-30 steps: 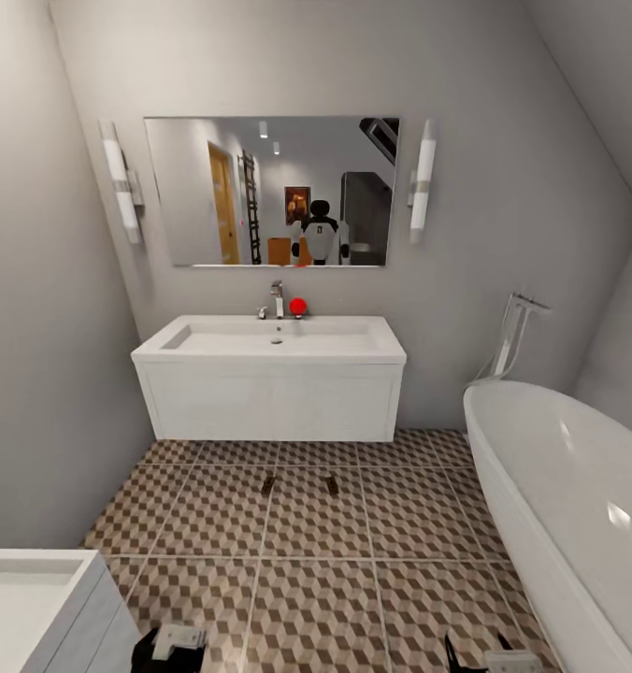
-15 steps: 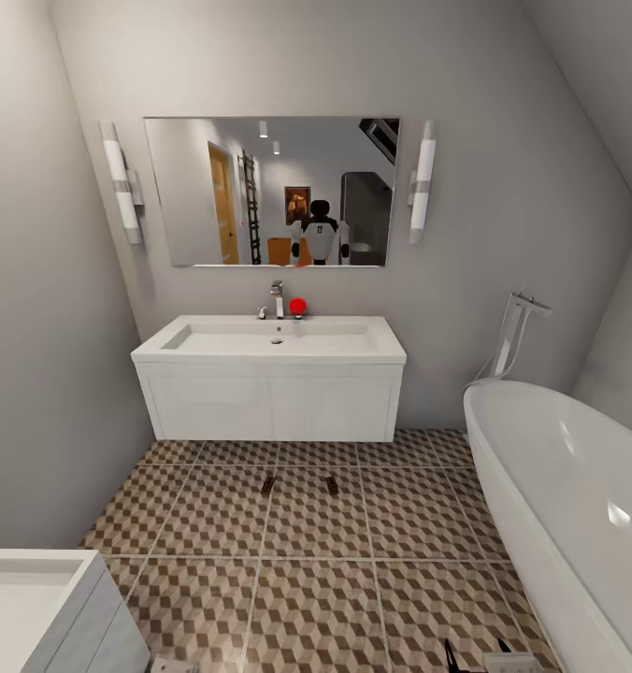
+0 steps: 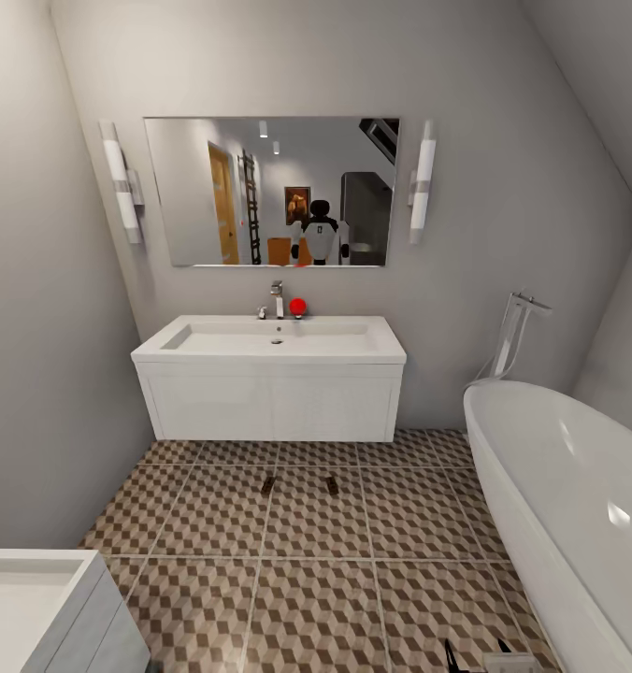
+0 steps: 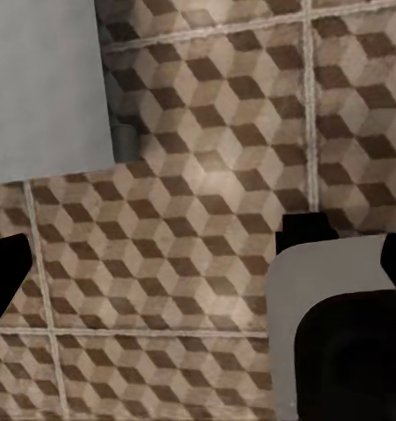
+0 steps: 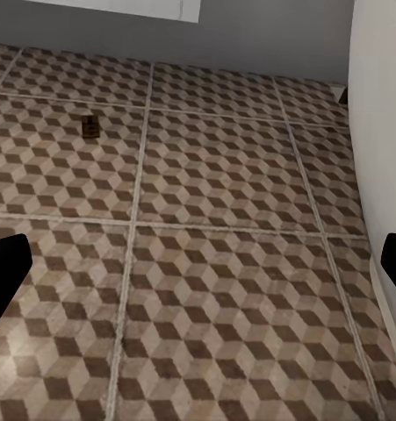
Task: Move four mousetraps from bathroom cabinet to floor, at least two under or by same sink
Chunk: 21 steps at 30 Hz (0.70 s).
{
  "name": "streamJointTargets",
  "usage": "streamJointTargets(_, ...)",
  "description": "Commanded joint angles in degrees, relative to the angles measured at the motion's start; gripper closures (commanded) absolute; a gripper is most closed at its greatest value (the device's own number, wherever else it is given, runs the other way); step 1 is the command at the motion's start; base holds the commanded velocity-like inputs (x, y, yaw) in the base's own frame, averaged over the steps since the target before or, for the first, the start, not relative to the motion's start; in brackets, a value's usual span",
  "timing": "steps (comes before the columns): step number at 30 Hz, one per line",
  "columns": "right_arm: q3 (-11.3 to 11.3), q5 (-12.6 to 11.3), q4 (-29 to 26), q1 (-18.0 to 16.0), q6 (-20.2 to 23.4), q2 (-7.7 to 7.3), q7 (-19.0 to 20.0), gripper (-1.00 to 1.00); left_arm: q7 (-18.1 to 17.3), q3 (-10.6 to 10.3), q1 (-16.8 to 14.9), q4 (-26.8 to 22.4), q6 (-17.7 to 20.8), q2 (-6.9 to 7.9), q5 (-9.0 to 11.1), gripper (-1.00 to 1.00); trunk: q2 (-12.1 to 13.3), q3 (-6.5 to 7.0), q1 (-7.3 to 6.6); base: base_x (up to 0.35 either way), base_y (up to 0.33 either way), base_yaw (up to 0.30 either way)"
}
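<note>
Mousetraps (image 3: 268, 484) (image 3: 332, 484) on bathroom floor (image 3: 316, 598) before bathroom sink (image 3: 271, 348), basin empty, both grippers' jaws spread, holding nothing.

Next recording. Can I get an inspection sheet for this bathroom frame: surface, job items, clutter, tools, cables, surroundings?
Surface: bathroom floor, cube-pattern tiles, pale grout.
Job's things: two mousetraps on the floor in front of the sink, apart from each other.
Clutter: small red object beside the tap.
Grippers: left tool open, holding nothing; right tool open, holding nothing.
Cables: nothing seen.
Surroundings: mirror above the sink; bathtub on the right.
</note>
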Motion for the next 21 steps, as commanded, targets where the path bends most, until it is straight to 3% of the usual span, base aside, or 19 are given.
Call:
streamJointTargets(1,0.33,0.08,0.03,-0.05,-0.11,0.00,-0.43,-1.00,-0.04,-0.49,0.48,0.18,-0.34,-0.08,0.41,-1.00,-0.03,-0.05,0.00,0.000,0.000,0.000)
streamJointTargets(6,0.33,0.08,0.03,-0.01,-0.10,0.00,-0.43,-1.00,-0.33,-0.50,3.59,0.18,-0.32,-1.81,0.41,-1.00,-0.03,-0.05,0.00,0.000,0.000,0.000)
streamJointTargets(14,0.33,0.08,0.03,-0.02,-0.10,0.00,-0.43,-1.00,-0.17,0.04,4.38,-0.13,-0.31,-3.54,0.98,-1.00,-0.03,-0.05,0.00,0.000,0.000,0.000)
streamJointTargets(19,0.33,0.08,0.03,-0.03,-0.10,0.00,-0.43,-1.00,0.11,3.59,4.53,-1.32,-0.36,-3.65,5.10,-1.00,-0.03,-0.05,0.00,0.000,0.000,0.000)
streamJointTargets(21,0.33,0.08,0.03,-0.02,-0.08,0.00,-0.43,-1.00,0.13,4.18,4.54,-2.16,-0.36,-3.58,5.75,-1.00,-0.03,-0.05,0.00,0.000,0.000,0.000)
